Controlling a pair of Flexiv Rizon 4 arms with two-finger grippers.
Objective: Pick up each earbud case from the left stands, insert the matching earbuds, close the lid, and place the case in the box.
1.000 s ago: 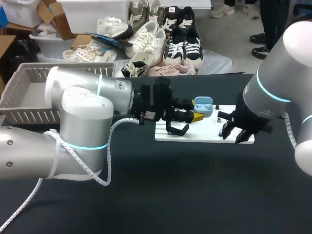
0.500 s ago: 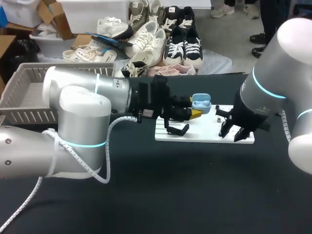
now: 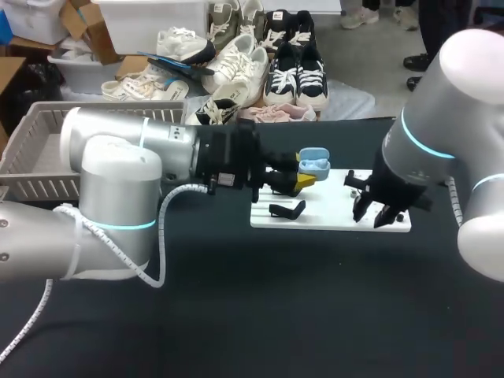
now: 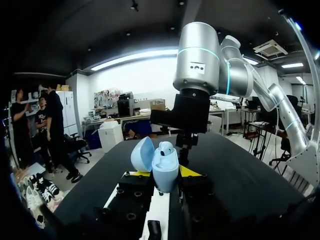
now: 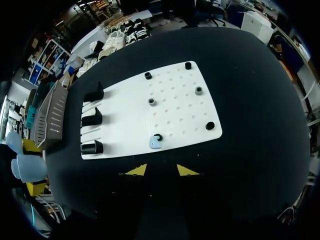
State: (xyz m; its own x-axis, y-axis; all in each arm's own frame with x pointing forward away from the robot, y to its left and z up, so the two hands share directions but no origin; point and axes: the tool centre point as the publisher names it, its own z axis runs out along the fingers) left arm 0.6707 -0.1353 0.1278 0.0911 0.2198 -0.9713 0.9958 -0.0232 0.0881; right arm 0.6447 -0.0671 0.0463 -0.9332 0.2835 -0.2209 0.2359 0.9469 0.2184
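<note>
Left claw (image 4: 163, 172): clamped on the blue case (image 3: 313, 164), lid open, held up off the table beside the white board (image 5: 175, 100).
Right claw (image 5: 161, 170): fingers apart and empty, hovering just above the loose blue earbud (image 5: 155, 143).
Risk: the earbud lies against a black peg (image 5: 158, 136), so a finger catching the peg could flick it away. An off-centre pinch could drop it.
Around: three black stands (image 5: 91, 119) on the board's left edge; slatted basket (image 3: 35, 150) well apart.

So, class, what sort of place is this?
Probably a robotics lab bench: a left arm and right arm over a black table, a white pegboard, a blue earbud case in the left gripper.
</note>
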